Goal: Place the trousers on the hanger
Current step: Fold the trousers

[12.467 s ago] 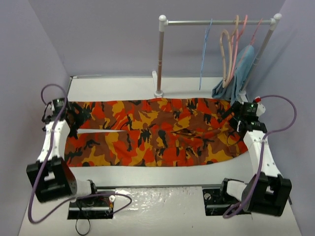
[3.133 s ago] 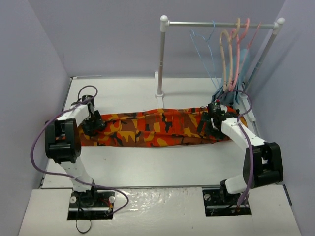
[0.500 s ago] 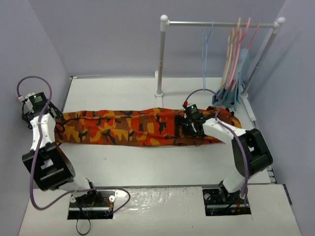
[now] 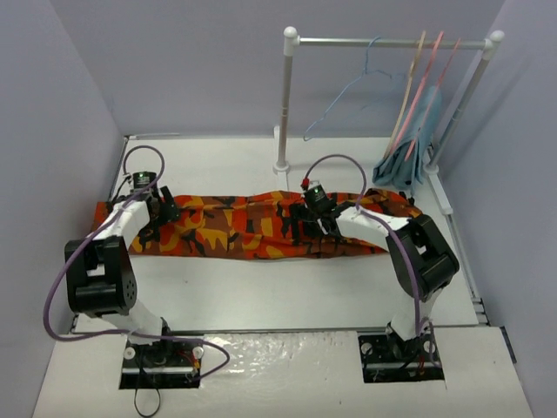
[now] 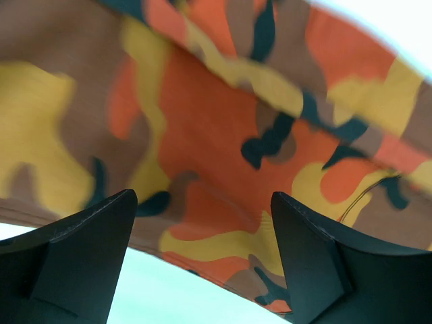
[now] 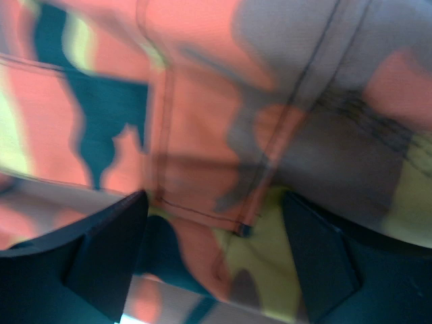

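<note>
The camouflage trousers lie folded lengthwise in a long strip across the table. My left gripper hovers over their left end, open; in the left wrist view the fingers stand wide apart above the cloth's edge. My right gripper is over the strip right of middle, open; the right wrist view shows blurred camouflage cloth between the spread fingers. The light-blue wire hanger hangs on the rail, swung out to the left.
A white clothes rail stands at the back on a post. A tan hanger, a pink hanger and a teal-blue cloth hang at its right end. Grey walls close in on both sides.
My left gripper has swung in from the far left wall onto the trousers' left end. My right gripper has shifted left along the strip. The blue hanger has swung out to the left.
</note>
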You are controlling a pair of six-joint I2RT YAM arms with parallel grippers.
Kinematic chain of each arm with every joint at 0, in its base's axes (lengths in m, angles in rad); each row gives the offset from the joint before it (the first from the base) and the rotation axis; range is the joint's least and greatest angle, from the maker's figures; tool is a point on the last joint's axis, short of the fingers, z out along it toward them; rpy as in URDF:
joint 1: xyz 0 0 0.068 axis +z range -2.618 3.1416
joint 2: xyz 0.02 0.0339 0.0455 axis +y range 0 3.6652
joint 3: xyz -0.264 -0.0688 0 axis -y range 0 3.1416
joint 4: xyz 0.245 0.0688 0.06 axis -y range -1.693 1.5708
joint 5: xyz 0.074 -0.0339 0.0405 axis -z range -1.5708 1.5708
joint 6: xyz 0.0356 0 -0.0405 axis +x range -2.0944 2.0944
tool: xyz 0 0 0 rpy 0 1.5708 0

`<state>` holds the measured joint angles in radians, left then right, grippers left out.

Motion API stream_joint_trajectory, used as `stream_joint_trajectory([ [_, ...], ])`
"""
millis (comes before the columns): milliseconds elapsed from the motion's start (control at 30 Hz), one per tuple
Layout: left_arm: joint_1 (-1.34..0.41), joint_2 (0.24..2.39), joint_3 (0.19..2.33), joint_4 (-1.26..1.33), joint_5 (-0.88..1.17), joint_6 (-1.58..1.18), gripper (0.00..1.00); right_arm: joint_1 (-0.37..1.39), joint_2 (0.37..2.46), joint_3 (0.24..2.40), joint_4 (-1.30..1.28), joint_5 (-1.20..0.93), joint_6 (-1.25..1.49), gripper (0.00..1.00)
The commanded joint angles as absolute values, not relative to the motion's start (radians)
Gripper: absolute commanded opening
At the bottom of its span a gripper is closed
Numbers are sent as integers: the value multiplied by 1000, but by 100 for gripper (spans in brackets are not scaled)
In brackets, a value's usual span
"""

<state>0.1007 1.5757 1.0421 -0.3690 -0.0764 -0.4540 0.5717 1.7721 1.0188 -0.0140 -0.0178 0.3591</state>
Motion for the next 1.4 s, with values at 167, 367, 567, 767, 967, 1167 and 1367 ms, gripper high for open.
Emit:
stream_joint_trajectory([
  [167,-83,1631,973,-364,-35,-615,78,314,1631,727,-88,12,525,80],
  [367,-169,1612,892,-346,-33,-717,78,211,1538,698,-228,-2,553,82],
  [567,-211,1559,947,-376,-15,-690,78,144,1442,704,-279,33,528,82],
  [767,-111,1483,1143,-507,-100,-485,78,188,1377,811,-274,-22,402,80],
  [967,115,1557,1310,-565,-34,-397,77,322,1344,886,-230,-6,363,80],
  [1167,168,1683,1421,-627,-21,-479,76,376,1368,893,-178,-44,363,81],
  [1367,171,1772,1440,-643,0,-625,73,382,1386,889,-175,-43,345,81],
])
